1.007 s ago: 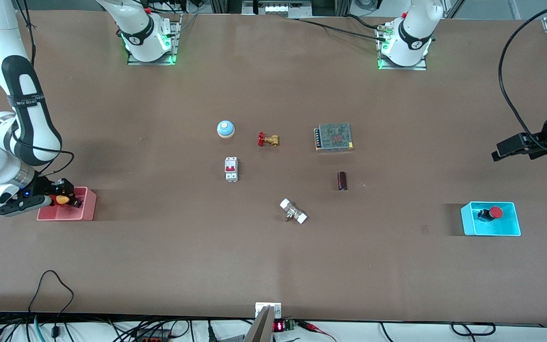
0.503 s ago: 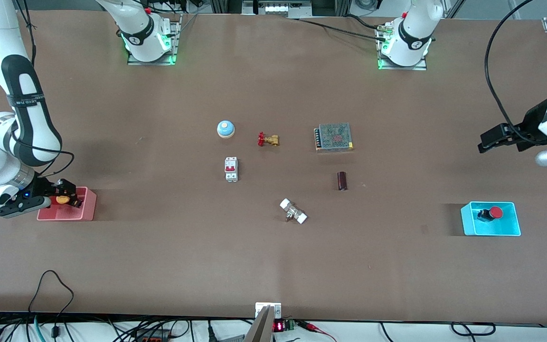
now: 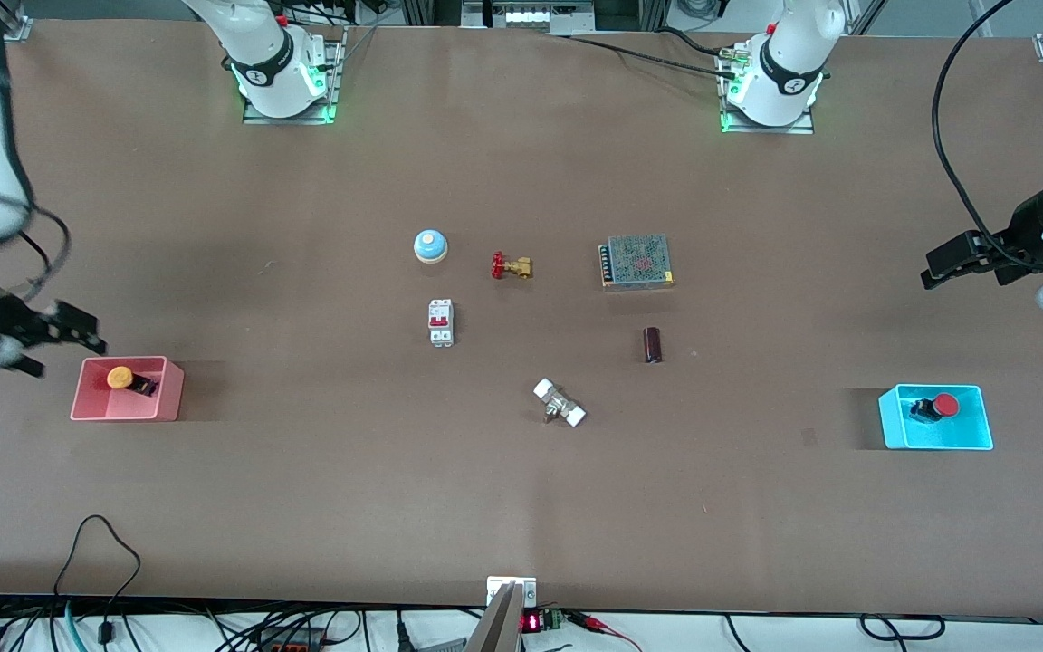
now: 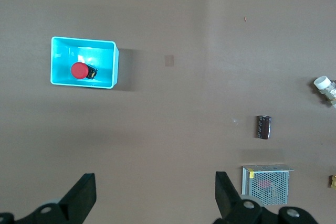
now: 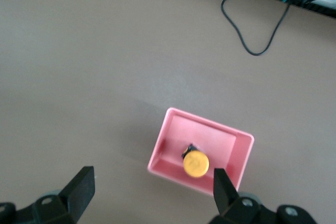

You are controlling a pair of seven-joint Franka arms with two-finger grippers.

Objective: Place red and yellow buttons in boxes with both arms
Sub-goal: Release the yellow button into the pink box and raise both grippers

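Both buttons are now boxed: yellow button (image 3: 119, 377) was just released into pink box (image 3: 170, 389) as right pincer (image 3: 58, 339) lifted off spread, red button (image 3: 943, 405) sits in cyan box (image 3: 978, 426), left pincer (image 3: 949, 270) is held spread above the desk (image 3: 521, 507).

Wide brown table (image 3: 521, 507); dark cables (image 3: 96, 561) along its edge
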